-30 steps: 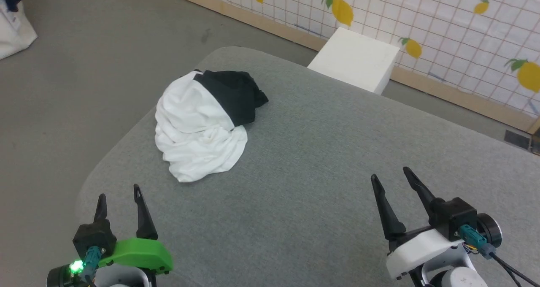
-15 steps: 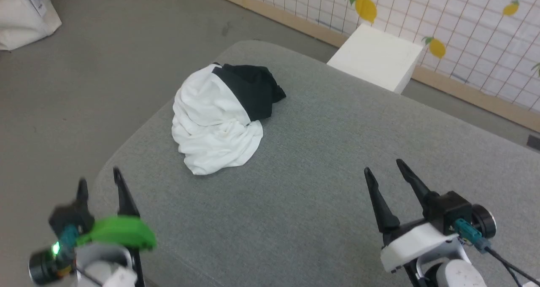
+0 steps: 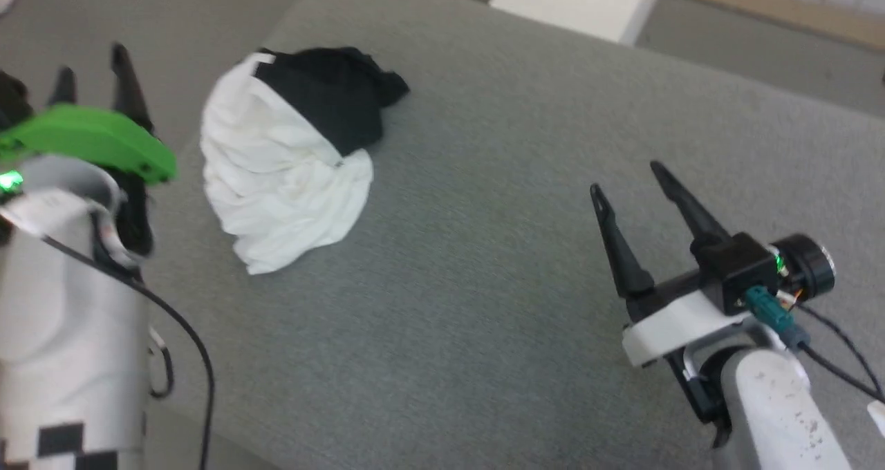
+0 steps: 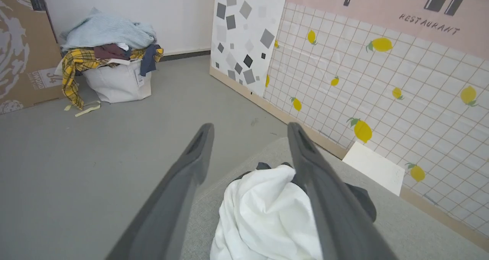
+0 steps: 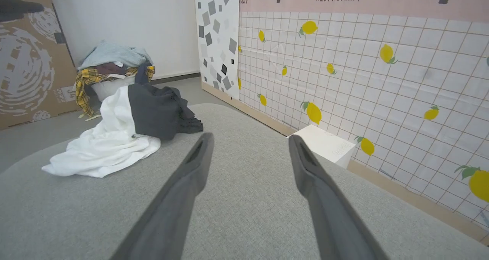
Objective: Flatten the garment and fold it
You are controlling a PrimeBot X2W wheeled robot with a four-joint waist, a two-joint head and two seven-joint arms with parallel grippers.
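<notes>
Now | garment point(image 3: 276, 173) crumpled on grey surface point(image 3: 484, 283) | left end effector point(image 3: 92, 63) released, empty | right end effector point(image 3: 626, 179) released, empty

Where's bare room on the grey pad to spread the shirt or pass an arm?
Free: the wide stretch of grey pad between the garment and the right gripper; the near strip below the heap; the far side toward the white box. Crowded: the far left corner, where the crumpled garment lies with the open left gripper beside it.
</notes>
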